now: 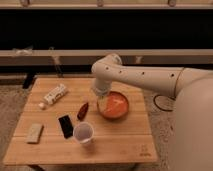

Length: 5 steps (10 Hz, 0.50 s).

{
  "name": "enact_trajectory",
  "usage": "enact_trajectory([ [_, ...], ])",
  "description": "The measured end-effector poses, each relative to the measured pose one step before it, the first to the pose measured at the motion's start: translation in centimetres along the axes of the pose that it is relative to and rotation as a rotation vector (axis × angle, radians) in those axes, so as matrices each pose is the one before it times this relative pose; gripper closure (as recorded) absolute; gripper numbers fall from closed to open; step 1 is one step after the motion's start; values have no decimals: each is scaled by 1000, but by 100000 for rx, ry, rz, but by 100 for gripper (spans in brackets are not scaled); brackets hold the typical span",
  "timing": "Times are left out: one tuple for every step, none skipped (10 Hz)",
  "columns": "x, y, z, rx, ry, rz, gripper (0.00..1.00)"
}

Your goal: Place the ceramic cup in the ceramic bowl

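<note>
- On the wooden tabletop [125,142], near the front edge and a little left of the middle: the cup [83,133], white, upright, round mouth facing up.
- Behind the cup and to its right, around the middle of the tabletop and nearer the right edge than the left: the bowl [127,107], round, shallow, orange-red with a darker rim.
- Clear strip of wood between cup and bowl; not touching.
- Over the left rim of the bowl: the gripper [103,103], pointing down at the end of a thick white arm [145,77] stretched in from beyond the right edge.
- Cannot tell whether the gripper is wide, narrow or holding anything, nor whether it touches the rim.
- Well apart from the cup, which stands free on the wood.
- Just left of the bowl, behind the cup: a dark-red oblong thing [83,110], lying slantwise.
- Just beside the cup on its left: a flat black slab [65,126], lying at an angle; contact with the cup impossible to judge.
- Toward the left edge, in the back half: a white carton [55,94] on its side, slanted, with a small pale lump [42,105] just off its front-left end.
- Near the front-left corner: a flat tan block [34,132].
- Past the right edge: the robot's large white body [192,125].
</note>
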Motion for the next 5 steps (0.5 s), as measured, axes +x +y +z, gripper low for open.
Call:
enact_trajectory([
  [-1961,1549,-365,168,-519,-2052,20],
  [-2137,1365,-280,181,-534,-2817,20],
  [-1773,1238,-298,110,-473,-2491,20],
  [-1836,1482,-407,215,-486,-2609,20],
  [-1217,941,-121,44,-232,-1831,20],
])
